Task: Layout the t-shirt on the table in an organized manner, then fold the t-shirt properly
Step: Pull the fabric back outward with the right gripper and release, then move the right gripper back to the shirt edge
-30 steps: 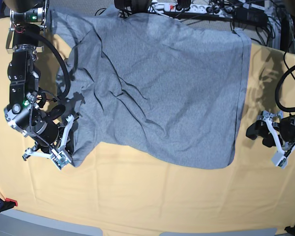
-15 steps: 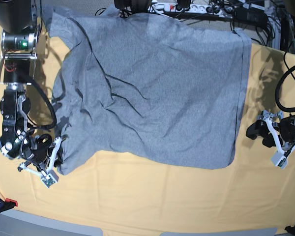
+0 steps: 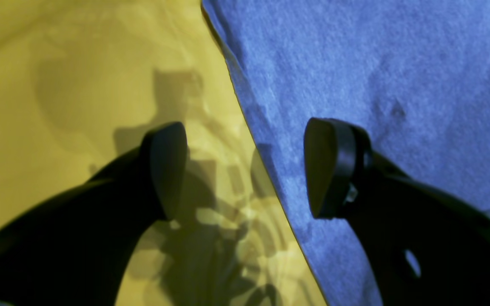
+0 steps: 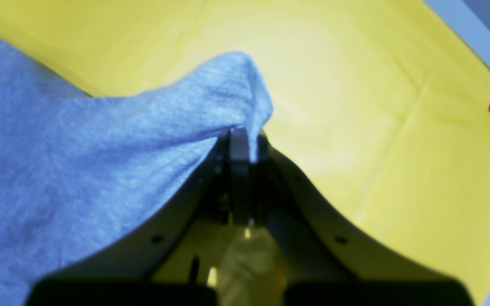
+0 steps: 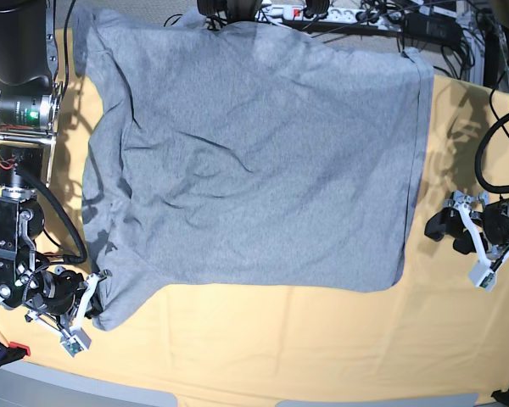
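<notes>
The table (image 5: 263, 348) is draped in a creased pale yellow-orange cloth that fills nearly the whole base view; along its far edge runs a tangle of black cables and a white power strip (image 5: 293, 12), and a small red clamp (image 5: 17, 348) sits at the near left corner, also showing as a red spot at the right edge of the right wrist view. There are no containers in sight. The t-shirt (image 5: 254, 161) lies spread plain grey side up across the upper middle of the table, reaching to the far edge, with soft wrinkles through its centre and its straight hem running down the right side in the base view. The right gripper (image 5: 83, 315) sits low at the left of the base view, its arm reaching down that side from the far corner; its jaws are pinched tight on a corner of the shirt, and the right wrist view shows a grey fold (image 4: 236, 85) bunched up above the closed fingertips. The left gripper (image 5: 477, 246) rests just beyond the hem at the right of the base view, holding nothing; in its wrist view its two dark fingers (image 3: 168, 165) stand wide apart, straddling the shirt's edge, one over yellow cloth and the other over grey fabric.
</notes>
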